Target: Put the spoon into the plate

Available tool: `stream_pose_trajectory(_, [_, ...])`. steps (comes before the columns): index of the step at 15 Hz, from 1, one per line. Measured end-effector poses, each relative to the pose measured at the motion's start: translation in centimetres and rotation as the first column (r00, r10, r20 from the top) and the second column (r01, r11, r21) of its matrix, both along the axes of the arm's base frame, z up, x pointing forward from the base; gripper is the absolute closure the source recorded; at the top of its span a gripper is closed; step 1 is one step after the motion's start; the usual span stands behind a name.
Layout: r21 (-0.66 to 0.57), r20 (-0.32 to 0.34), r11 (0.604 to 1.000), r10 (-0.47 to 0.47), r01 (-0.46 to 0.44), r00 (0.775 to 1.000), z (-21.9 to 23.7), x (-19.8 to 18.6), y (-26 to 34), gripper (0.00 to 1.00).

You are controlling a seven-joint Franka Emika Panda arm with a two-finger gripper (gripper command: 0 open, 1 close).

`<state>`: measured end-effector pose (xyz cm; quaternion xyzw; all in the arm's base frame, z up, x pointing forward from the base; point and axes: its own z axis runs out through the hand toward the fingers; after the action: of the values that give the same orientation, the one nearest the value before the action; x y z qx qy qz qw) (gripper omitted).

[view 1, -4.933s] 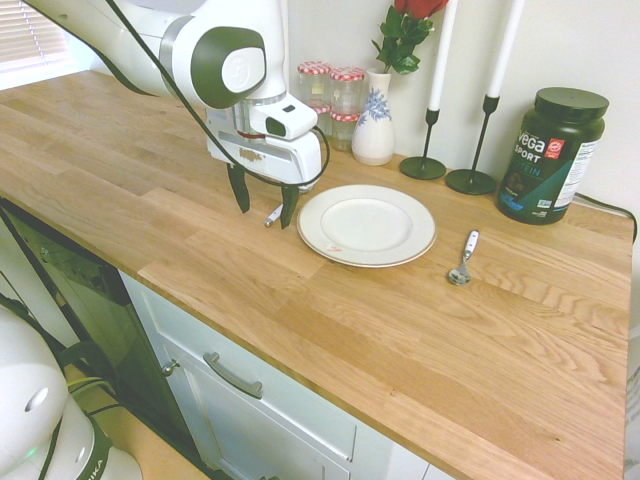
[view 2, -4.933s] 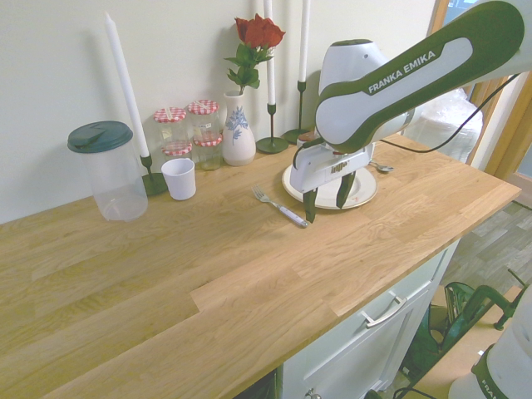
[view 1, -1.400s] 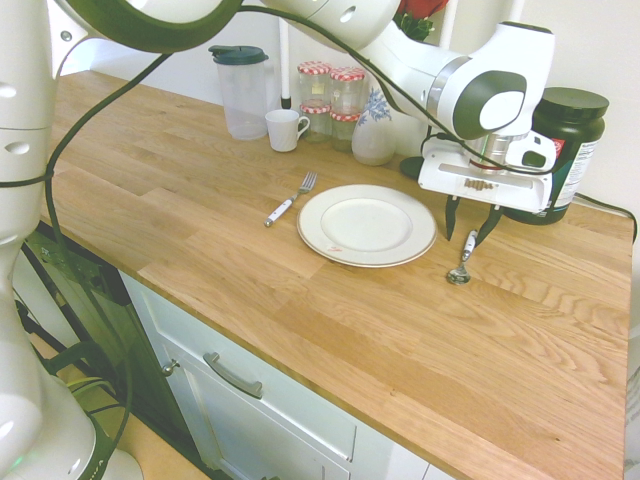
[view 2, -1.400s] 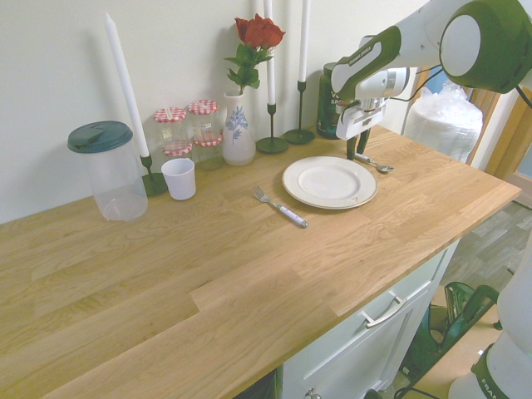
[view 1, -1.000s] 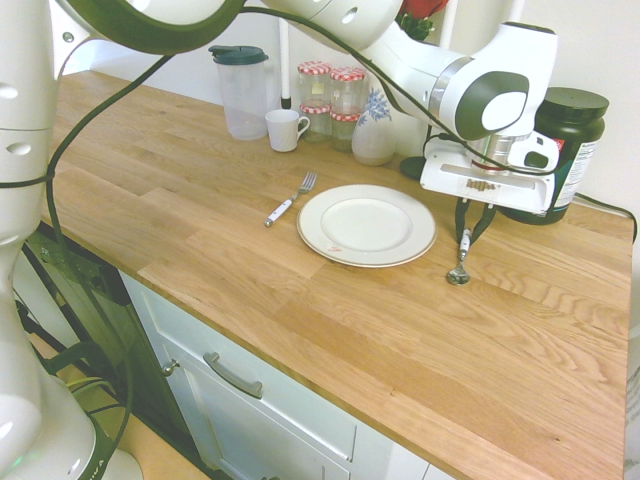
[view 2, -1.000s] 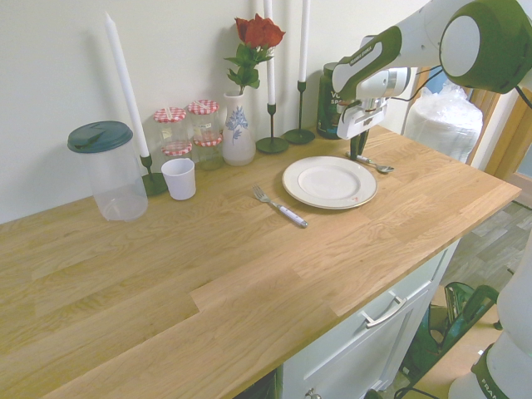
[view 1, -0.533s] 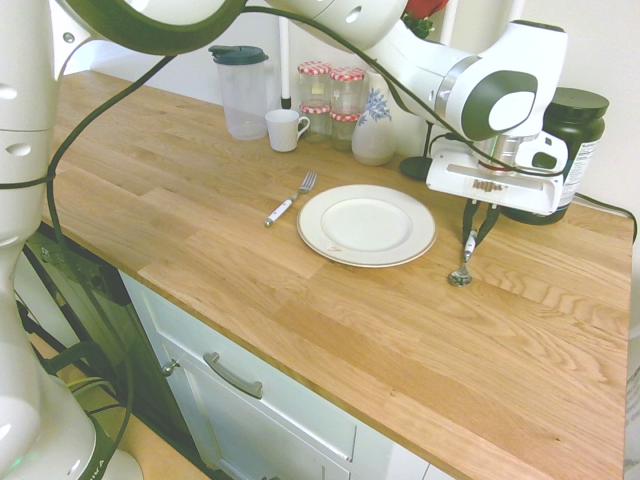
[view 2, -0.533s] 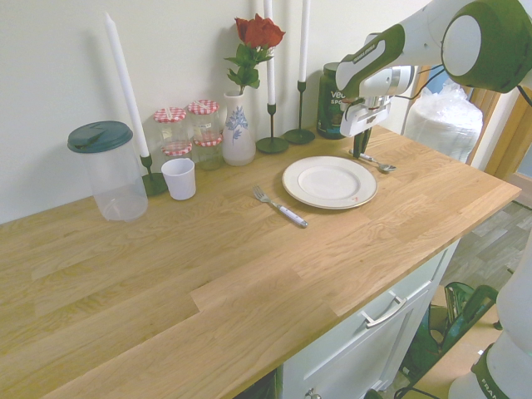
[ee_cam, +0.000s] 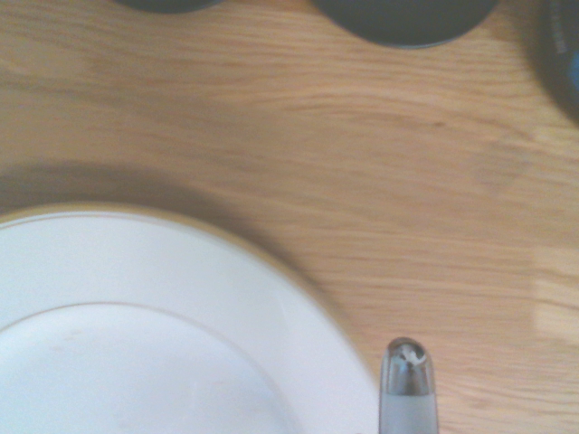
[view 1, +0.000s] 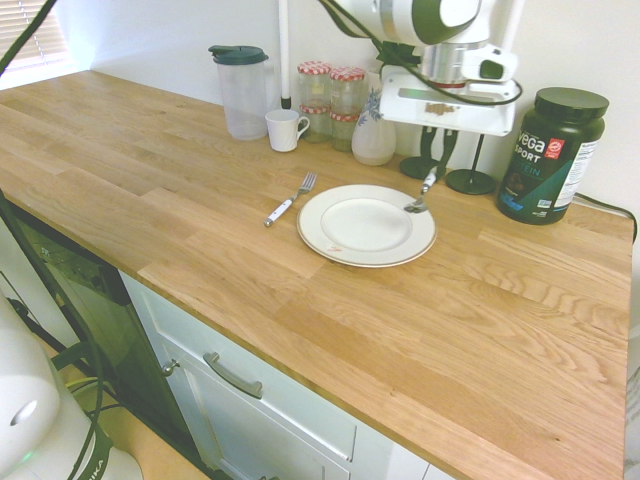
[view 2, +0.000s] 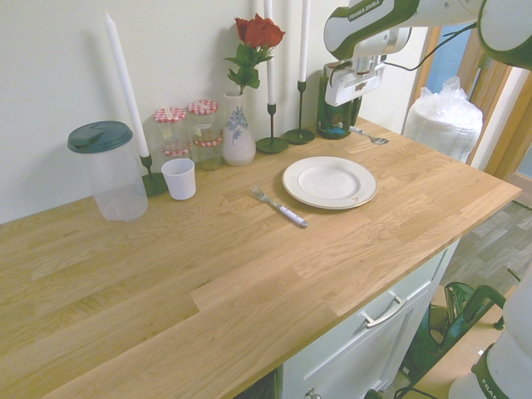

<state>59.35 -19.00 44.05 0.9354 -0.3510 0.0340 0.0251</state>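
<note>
White and bare, the plate (view 1: pixel 366 225) sits on the wooden counter (view 1: pixel 300 300) near the middle of its back half, nothing lying in it. Along the counter's back edge I see a clear pitcher (view 1: pixel 240 90) with a dark lid, a white cup (view 1: pixel 285 129), glass jars (view 1: pixel 330 100) with red checked lids whose contents I cannot make out, a vase (view 1: pixel 373 130) with a red rose (view 2: pixel 258 33), and a dark tub (view 1: pixel 551 155) toward the far end. A fork (view 1: pixel 288 200) lies on the wood just beside the plate's rim. I have the gripper (view 1: pixel 436 168) pointing straight down, clamped tight on the white handle of the spoon (view 1: pixel 422 192), which hangs in the air with its silver bowl lowest. From the first exterior view the bowl hovers over the plate's back rim; in the wrist view the spoon's tip (ee_cam: pixel 408 384) shows right at the rim's edge, over the wood beside it.
</note>
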Motion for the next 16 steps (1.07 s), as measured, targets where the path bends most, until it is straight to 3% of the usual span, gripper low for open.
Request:
stream_pose_trajectory(6, [-0.002, 0.001, 1.000, 0.015, -0.015, 1.000, -5.4, -1.3, 4.2, 1.00])
stream_pose_trajectory(16, [-0.007, 0.014, 0.999, 0.035, -0.035, 0.999, -8.2, -2.2, 6.0, 1.00])
